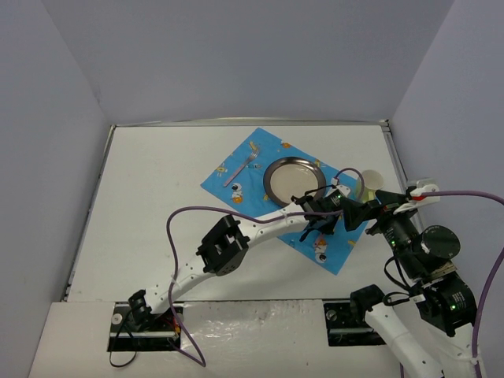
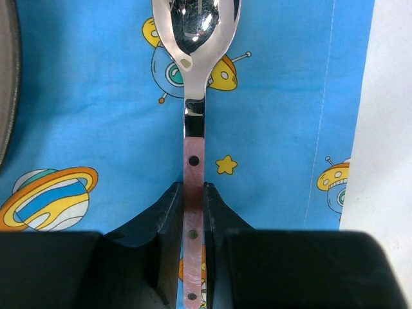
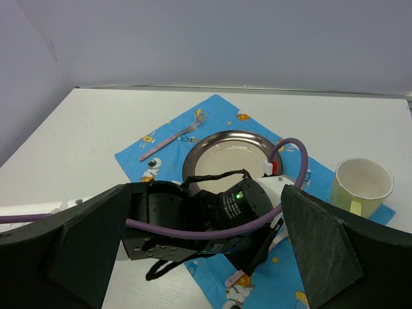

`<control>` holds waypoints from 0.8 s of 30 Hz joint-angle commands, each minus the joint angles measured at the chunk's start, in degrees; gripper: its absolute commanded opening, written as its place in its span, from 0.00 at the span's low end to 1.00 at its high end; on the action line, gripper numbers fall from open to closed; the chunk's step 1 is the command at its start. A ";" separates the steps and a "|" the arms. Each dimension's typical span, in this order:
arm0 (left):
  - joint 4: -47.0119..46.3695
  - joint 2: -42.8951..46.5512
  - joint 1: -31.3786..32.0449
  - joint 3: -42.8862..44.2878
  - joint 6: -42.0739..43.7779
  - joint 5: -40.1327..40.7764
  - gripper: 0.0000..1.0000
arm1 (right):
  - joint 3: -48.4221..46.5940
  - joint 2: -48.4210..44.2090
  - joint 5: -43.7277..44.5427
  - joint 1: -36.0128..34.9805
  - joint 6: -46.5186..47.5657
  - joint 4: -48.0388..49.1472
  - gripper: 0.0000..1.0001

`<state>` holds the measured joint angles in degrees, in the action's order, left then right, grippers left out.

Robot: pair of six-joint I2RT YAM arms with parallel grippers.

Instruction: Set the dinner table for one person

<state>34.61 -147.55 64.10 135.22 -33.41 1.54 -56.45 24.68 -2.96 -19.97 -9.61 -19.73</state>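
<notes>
Your left gripper (image 2: pixel 193 215) fills the bottom of its wrist view. Its black fingers (image 2: pixel 168 219) pinch the pink riveted handle of a spoon (image 2: pixel 196 58). The shiny bowl points straight ahead of the fingertips, over blue fabric, and you cannot tell whether it touches. Your right gripper (image 3: pixel 203 193) has its fingers (image 3: pixel 84 238) spread wide, with the left arm's wrist showing between and just beyond them.

Under both sits the dinner table (image 1: pixel 157 181), a large flat white rectangle edged with a thin metal rim. It is far bigger than anything on it and reaches well past the fingers on every side. In the left wrist view a bare white strip of it shows to the right of the fingers. Plain pale grey walls (image 1: pixel 236 55) close it in on the far side and both flanks.

Next in size, the blue astronaut-print cloth (image 1: pixel 236 177) lies skewed on the table, directly below the left fingers. On it, ahead of the right fingers, rests a round metal plate (image 3: pixel 225 151). A pale yellow-green cup (image 3: pixel 362 187) stands upright ahead of the right-hand finger of the right gripper, beside the plate. Beyond the plate and to its left, a fork (image 3: pixel 174 135) with a pink handle lies on the cloth
</notes>
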 commanded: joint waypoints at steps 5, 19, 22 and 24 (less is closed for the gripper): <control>1.43 0.15 0.94 -0.13 -1.43 0.04 0.11 | -0.53 0.28 0.15 -0.42 -0.59 3.47 1.00; -1.83 8.29 0.95 -5.13 -2.28 1.59 0.69 | -2.16 0.54 -0.33 -0.42 0.86 3.37 1.00; -3.69 11.46 1.18 -6.67 -2.42 0.91 0.70 | -3.72 0.48 0.81 -0.42 1.85 3.17 1.00; -5.31 13.93 1.70 -7.69 -2.45 0.43 0.71 | -5.23 0.41 1.69 -0.42 2.85 2.81 1.00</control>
<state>31.31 -143.20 65.20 128.40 -35.26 1.91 -57.07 24.49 -2.93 -19.97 -9.15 -20.67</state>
